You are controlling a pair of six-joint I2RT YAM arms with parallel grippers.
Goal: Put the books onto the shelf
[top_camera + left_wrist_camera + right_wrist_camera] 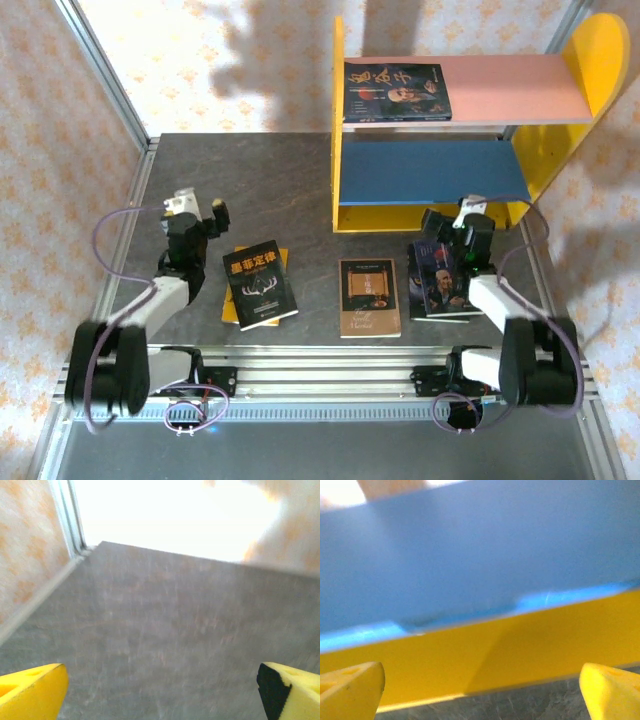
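Pale orange-flowered walls (70, 120) surround a grey stone-look table (250, 180), brightly lit.

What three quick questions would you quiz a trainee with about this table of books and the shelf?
1. True or false: a book already lies on the pink board.
2. The black book with the yellow title rests on: A the plain yellow book; B the blue board; C the brown book.
3. Fill in: the left pincer and the right pincer both stand ____.
Key: 1 true; 2 A; 3 open.
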